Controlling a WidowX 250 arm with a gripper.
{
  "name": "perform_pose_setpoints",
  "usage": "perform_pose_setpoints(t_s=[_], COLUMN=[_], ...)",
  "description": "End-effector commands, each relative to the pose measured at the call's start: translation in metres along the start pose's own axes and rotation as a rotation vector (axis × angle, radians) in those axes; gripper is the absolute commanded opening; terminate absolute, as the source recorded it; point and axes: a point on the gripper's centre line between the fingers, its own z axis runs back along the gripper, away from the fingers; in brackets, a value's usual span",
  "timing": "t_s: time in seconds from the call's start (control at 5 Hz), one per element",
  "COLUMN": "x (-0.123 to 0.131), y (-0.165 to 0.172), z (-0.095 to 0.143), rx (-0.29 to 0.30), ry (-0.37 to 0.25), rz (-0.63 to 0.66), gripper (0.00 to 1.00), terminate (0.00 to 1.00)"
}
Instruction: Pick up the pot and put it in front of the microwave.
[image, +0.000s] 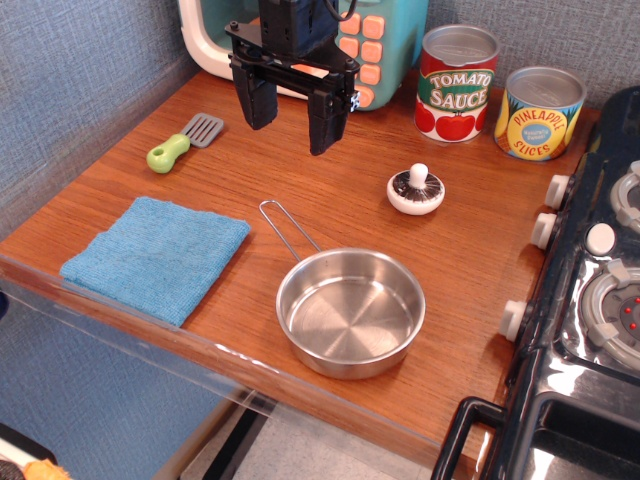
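The pot (350, 312) is a shallow shiny steel pan with a thin wire loop handle pointing up-left. It sits upright and empty near the front edge of the wooden counter. The microwave (375, 45) stands at the back, cream front with orange-pink buttons, partly hidden behind the arm. My gripper (292, 115) hangs open and empty above the counter in front of the microwave, well behind and left of the pot.
A tomato sauce tin (457, 83) and a pineapple tin (540, 112) stand at the back right. A toy mushroom (416, 190) lies behind the pot. A green-handled spatula (184, 144) and a blue cloth (157, 256) lie left. A toy stove (590, 300) borders the right.
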Motion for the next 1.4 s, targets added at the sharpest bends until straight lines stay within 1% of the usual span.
perform_pose_setpoints(t_s=[0.0, 0.2, 0.4, 0.6, 1.0, 1.2], x=[0.0, -0.007, -0.015, -0.025, -0.054, -0.071], y=[0.0, -0.012, -0.026, -0.048, -0.11, -0.135], z=[0.0, -0.001, -0.001, -0.002, -0.006, -0.014], rx=[0.0, 0.007, 0.0, 0.004, 0.003, 0.012], ry=[0.0, 0.01, 0.012, 0.012, 0.005, 0.026], rz=[0.0, -0.05, -0.088, -0.172, -0.38, -0.455], gripper=[1.0, 1.0, 1.0, 1.0, 1.0, 1.0], terminate=[0.0, 0.0, 0.0, 0.0, 0.0, 0.0])
